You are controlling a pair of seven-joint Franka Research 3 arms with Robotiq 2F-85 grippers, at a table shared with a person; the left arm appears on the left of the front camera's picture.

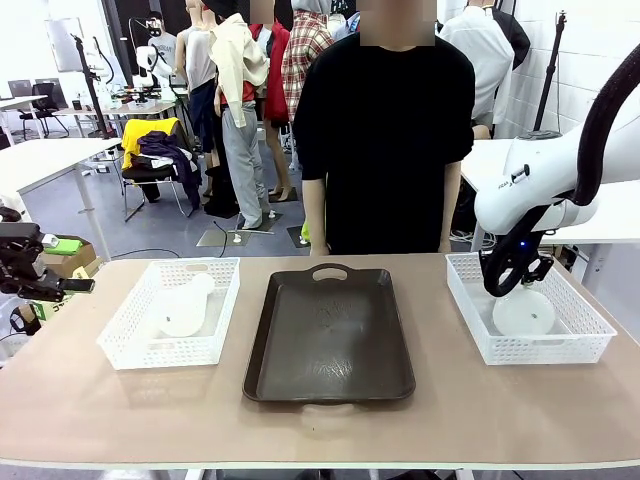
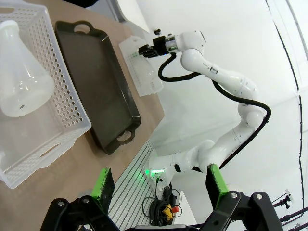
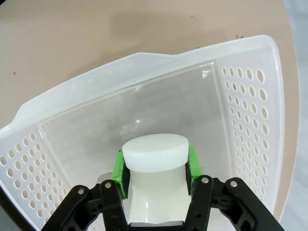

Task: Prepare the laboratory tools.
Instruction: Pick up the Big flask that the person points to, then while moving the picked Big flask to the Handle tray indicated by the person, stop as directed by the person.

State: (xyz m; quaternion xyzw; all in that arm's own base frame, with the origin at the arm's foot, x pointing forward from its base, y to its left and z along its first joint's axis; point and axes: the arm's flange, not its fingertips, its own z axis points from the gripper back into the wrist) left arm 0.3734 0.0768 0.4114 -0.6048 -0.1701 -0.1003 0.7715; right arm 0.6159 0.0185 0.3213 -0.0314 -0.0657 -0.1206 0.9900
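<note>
One translucent white flask [image 1: 185, 305] lies on its side in the left white mesh basket [image 1: 135, 350], and it is also seen as the flask [image 2: 21, 77] in the left wrist view. My left gripper [image 2: 160, 187] is open, well clear of that basket, at the table's left edge [image 1: 68, 266]. A second flask [image 1: 523, 313] is in the right mesh basket [image 1: 590, 335], its round base facing the front camera. My right gripper [image 3: 155, 166] is shut on that flask's neck [image 3: 154, 151], green pads pressed against both sides, inside the basket [image 1: 510, 278].
A dark brown rectangular tray [image 1: 330, 385] with handles lies between the two baskets. A person in black stands at the far side of the table behind the tray. Bare tabletop runs along the front edge [image 1: 320, 430].
</note>
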